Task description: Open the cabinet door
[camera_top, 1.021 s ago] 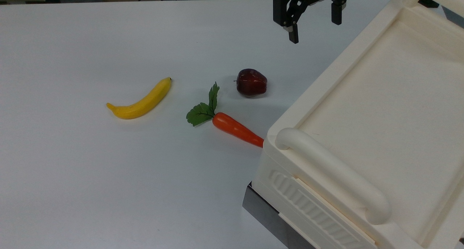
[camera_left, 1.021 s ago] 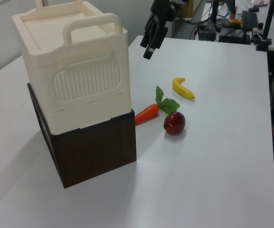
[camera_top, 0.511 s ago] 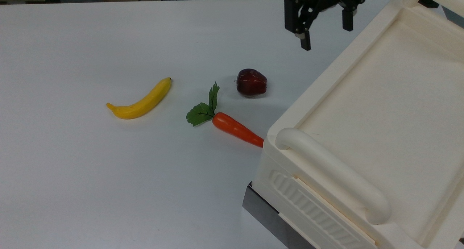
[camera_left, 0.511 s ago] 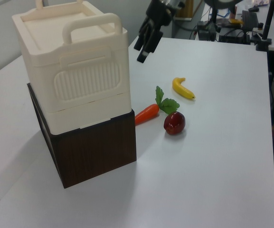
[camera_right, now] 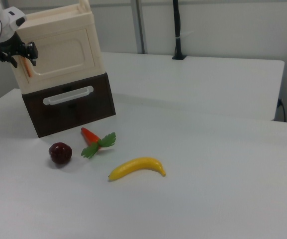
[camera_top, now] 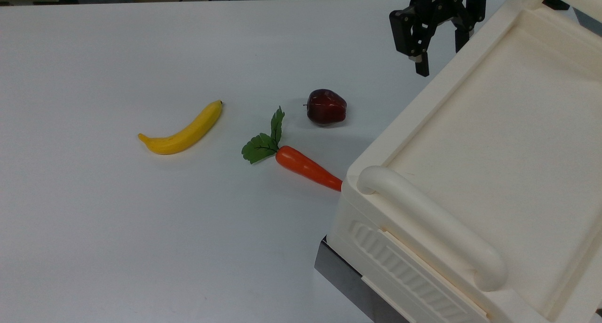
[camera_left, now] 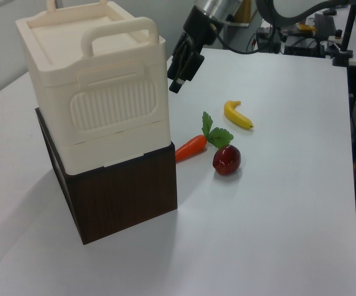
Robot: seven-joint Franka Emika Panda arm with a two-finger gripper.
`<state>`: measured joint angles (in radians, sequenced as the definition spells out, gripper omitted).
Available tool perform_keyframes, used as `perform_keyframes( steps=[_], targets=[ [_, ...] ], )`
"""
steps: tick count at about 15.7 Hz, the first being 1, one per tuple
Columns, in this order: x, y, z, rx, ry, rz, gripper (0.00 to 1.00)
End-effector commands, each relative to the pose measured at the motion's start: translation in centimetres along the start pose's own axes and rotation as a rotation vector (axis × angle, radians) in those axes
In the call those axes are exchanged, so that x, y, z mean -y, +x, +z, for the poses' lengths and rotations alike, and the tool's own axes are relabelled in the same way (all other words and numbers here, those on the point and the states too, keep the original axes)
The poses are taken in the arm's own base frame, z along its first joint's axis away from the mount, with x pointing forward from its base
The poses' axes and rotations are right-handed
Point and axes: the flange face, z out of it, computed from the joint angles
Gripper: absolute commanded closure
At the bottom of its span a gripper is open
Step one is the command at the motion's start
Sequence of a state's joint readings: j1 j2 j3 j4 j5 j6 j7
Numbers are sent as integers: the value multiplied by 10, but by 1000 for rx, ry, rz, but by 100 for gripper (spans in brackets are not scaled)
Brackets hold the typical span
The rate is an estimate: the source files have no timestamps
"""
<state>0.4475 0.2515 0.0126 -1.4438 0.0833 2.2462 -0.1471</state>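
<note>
Gripper (camera_top: pixel 439 62) has advanced toward the cabinet (camera_left: pixel 97 92), fingers parted; align with the cabinet door (camera_right: pixel 63 55) edge strip before pulling.

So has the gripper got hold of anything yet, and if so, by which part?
Nothing is held. The gripper is open with empty space between its fingers, hanging in the air beside the cabinet, near the orange strip on the cabinet door.

Cream cabinet (camera_left: pixel 97 92) upright on dark base — its flat door (camera_right: pixel 63 55) shut, orange-edged
</note>
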Motion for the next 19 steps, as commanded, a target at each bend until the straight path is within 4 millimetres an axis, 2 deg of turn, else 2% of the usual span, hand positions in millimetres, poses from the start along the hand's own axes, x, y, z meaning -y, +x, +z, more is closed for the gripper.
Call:
perform_keyframes(
  steps=[1, 8, 12, 13, 16, 19],
  targets=[
    [8, 3, 0, -19, 21, -11, 48],
    [8, 10, 0, -92, 9, -39, 48],
    [8, 10, -1, -90, 8, -53, 73],
    [8, 9, -1, -86, 8, -54, 82],
    [9, 6, -4, -75, 11, -52, 88],
    [10, 4, -7, -52, 14, -54, 88]
  ],
)
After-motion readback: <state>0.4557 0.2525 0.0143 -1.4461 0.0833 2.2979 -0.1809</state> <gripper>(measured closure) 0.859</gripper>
